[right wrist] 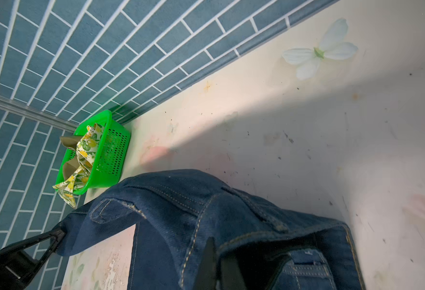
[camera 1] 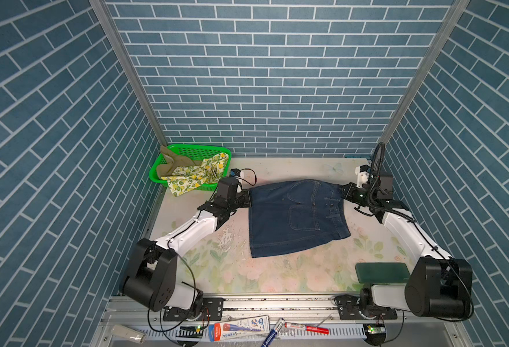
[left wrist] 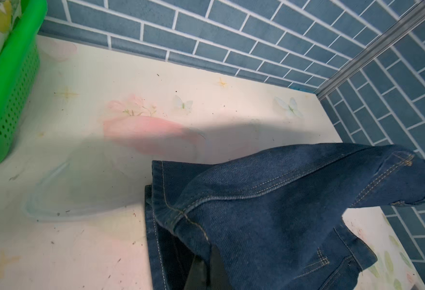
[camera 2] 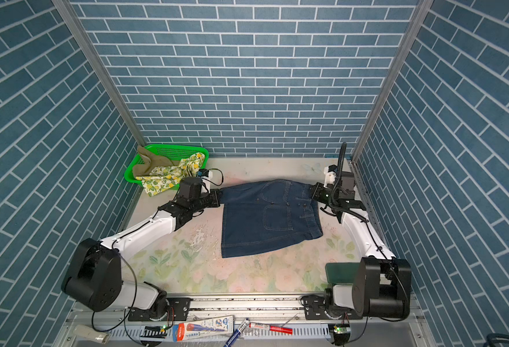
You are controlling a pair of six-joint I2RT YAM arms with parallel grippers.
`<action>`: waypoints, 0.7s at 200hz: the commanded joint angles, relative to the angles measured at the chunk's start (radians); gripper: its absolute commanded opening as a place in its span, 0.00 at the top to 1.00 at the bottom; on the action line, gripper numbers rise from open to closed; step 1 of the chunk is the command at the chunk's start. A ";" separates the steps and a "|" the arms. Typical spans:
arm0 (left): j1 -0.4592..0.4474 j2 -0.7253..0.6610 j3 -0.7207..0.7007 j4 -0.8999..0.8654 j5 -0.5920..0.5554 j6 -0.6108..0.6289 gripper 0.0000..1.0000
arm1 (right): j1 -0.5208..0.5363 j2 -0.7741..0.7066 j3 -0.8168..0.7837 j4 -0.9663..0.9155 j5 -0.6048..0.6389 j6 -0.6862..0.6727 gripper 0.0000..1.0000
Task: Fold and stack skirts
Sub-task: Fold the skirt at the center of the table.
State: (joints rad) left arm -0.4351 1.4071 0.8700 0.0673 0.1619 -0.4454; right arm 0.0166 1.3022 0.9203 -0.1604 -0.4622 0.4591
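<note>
A dark blue denim skirt [camera 1: 295, 216] [camera 2: 268, 216] is stretched between the two arms at mid table. Its far edge is lifted and its near part lies flat. My left gripper [camera 1: 248, 198] [left wrist: 207, 253] is shut on the skirt's left far corner at the hem. My right gripper [camera 1: 342, 190] [right wrist: 215, 241] is shut on the waistband corner of the denim skirt [right wrist: 181, 216] at the right. A lemon-print skirt [camera 1: 193, 177] spills over the front of a green basket [camera 1: 187, 147] at the back left. A khaki skirt [camera 1: 172, 159] lies crumpled in the same basket.
A dark green flat slab [camera 1: 382, 272] lies at the front right by the right arm's base. Pens and a tube [camera 1: 241, 327] rest on the front rail. Brick-pattern walls close in the back and both sides; the right arm is close to the right wall.
</note>
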 commanded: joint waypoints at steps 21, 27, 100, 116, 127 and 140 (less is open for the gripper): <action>-0.071 -0.145 -0.168 0.023 -0.098 -0.065 1.00 | -0.004 -0.099 -0.108 -0.057 0.042 -0.038 1.00; -0.076 -0.164 -0.206 0.019 -0.106 -0.073 1.00 | -0.004 -0.108 -0.117 -0.061 0.045 -0.039 1.00; -0.164 -0.225 -0.395 0.078 -0.152 -0.160 1.00 | -0.004 -0.195 -0.288 -0.067 0.176 0.033 1.00; -0.194 -0.216 -0.401 0.092 -0.167 -0.168 1.00 | -0.004 -0.190 -0.317 -0.066 0.213 0.061 1.00; -0.211 -0.208 -0.401 0.091 -0.178 -0.167 1.00 | -0.004 -0.184 -0.329 -0.066 0.234 0.077 1.00; -0.221 -0.199 -0.402 0.089 -0.185 -0.174 1.00 | -0.004 -0.168 -0.335 -0.070 0.249 0.089 1.00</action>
State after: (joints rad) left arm -0.6331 1.1946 0.4759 0.1307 0.0204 -0.5991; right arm 0.0166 1.1282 0.6083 -0.2249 -0.3016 0.4938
